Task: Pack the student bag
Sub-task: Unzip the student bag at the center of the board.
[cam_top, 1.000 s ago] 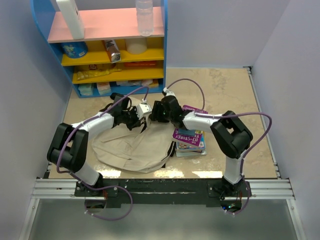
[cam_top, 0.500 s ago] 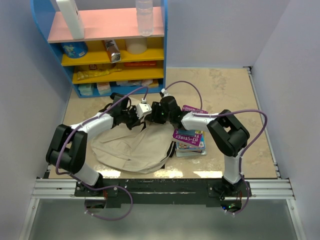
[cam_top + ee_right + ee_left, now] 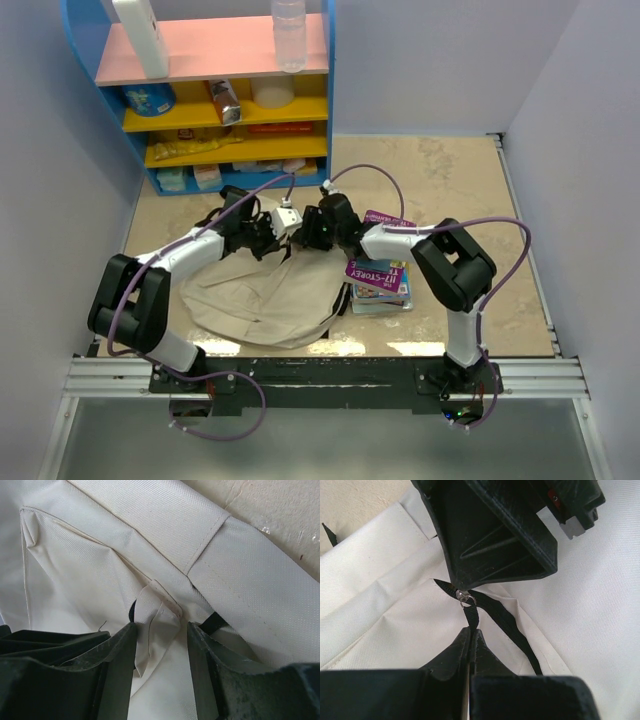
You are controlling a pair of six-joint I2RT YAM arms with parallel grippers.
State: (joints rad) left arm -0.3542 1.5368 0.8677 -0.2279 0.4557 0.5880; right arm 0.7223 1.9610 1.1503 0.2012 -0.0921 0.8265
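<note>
The student bag (image 3: pixel 255 295) lies flat on the floor, beige with black straps. My left gripper (image 3: pixel 288 238) sits at the bag's top edge. In the left wrist view it (image 3: pixel 470 631) is shut on the thin black zipper pull strap (image 3: pixel 468 614), just below its metal ring (image 3: pixel 466 599). My right gripper (image 3: pixel 312 233) faces it closely, and its black body (image 3: pixel 495 535) fills the top of the left wrist view. In the right wrist view its jaws (image 3: pixel 160 627) stand apart around a small fold of beige fabric (image 3: pixel 157 612) of the bag (image 3: pixel 225 555), not pinching it.
A stack of books (image 3: pixel 378 282) with a purple cover on top lies right of the bag. A blue, yellow and pink shelf unit (image 3: pixel 220 100) with bottles and packets stands at the back left. Walls close in on both sides.
Both grippers stay at the bag's top edge. The left arm's elbow has drifted slightly left, and the right arm has edged a little towards the left gripper.
</note>
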